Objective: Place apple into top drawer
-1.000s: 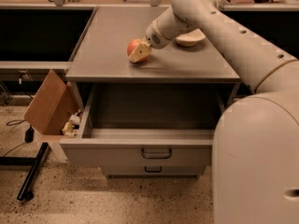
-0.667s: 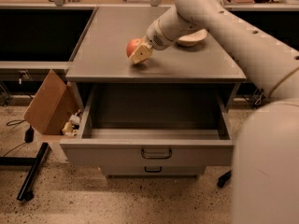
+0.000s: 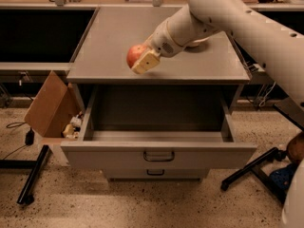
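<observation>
Cardboard box (image 3: 47, 106): is leaning tilted just left of the open drawer; small items are lying at its lower right corner, too small to name
Counter (image 3: 114, 32): its grey top is running above the drawer opening
Apple (image 3: 134, 54): red-orange; is sitting in the jaws over the front part of the counter, left of centre; it is lying above and behind the drawer opening, not inside it; whether it is touching the counter cannot be told
Gripper (image 3: 140, 60): is hanging low over the counter's front edge; the jaws are pinching the apple, one cream pad showing across its right side
Top drawer (image 3: 109, 153): is standing pulled far out below the counter; a loop handle (image 3: 158, 156) is sitting mid-panel
Lower drawer front (image 3: 190, 174): is sitting shut just beneath
Arm (image 3: 237, 18): is reaching down-left from the upper right
Bowl (image 3: 202, 42): its pale rim is peeking from under the arm, well apart from the apple
</observation>
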### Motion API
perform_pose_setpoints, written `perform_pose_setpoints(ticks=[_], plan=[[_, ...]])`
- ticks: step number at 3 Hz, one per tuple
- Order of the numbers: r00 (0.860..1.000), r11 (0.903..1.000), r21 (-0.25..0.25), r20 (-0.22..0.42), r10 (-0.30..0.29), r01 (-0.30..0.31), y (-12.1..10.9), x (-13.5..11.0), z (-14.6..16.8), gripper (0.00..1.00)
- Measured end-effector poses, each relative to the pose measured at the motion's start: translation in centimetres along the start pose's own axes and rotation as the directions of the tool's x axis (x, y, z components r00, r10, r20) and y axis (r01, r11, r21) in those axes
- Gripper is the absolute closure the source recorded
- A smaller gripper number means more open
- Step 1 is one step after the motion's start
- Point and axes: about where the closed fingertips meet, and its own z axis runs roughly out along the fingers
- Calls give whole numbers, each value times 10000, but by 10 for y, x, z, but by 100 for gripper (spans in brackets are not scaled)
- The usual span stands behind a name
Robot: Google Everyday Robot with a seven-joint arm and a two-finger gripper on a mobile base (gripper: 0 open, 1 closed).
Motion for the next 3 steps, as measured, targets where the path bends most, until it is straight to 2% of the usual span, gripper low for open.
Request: perform_pose_setpoints(ticks=[1,2,3], plan=[[9998,9996,-216,-22,189,-189,17,10,7,100],[9982,9983,-267,-299,517,-525,57,22,11,100],[9834,9894,-87,-1114,1431,-1450,108,54,10,100]])
